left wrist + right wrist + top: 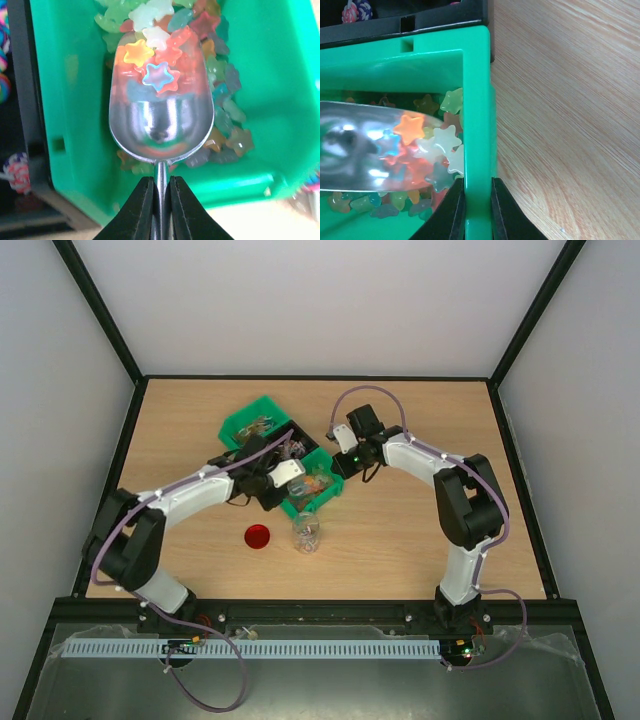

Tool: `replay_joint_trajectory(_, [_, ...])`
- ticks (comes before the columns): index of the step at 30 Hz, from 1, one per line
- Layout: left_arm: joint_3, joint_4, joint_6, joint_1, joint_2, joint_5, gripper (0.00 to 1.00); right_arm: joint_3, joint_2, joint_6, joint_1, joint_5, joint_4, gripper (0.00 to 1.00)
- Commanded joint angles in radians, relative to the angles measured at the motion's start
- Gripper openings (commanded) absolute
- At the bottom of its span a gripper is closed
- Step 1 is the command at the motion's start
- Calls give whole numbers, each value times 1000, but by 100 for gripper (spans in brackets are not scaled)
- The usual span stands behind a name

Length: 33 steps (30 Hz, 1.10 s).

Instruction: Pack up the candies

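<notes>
Scooping candies [157, 77], left claw [161, 186] pinches the scoop [160, 125], right claw [477, 187] clamps the bin [475, 75] wall; jar [307, 532] at bin's six o'clock awaits filling.

No legible text or markings

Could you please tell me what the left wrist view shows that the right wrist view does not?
Only the left wrist view: the left gripper shut on the handle of the metal scoop, whose whole bowl shows. Only the right wrist view: the right gripper closed on the wall of the green bin, with bare table beside it. Both: the scoop loaded with star candies inside that bin.
</notes>
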Motion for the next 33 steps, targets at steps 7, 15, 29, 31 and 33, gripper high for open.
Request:
replay_joint_trajectory(7, [-183, 155, 4, 61, -207, 102, 2, 10, -4, 57, -13, 79, -2, 1])
replay_joint_trajectory(15, [-228, 169, 19, 115, -262, 136, 2, 12, -9, 54, -15, 88, -3, 1])
replay_joint_trajectory(29, [-285, 255, 52, 245, -350, 377, 2, 14, -5, 51, -18, 80, -6, 1])
replay_joint_trajectory(31, [-286, 257, 55, 268, -359, 420, 2, 14, -7, 51, -19, 81, -6, 1])
replay_joint_trajectory(33, [-287, 254, 66, 291, -377, 461, 2, 12, -6, 50, -19, 82, -7, 1])
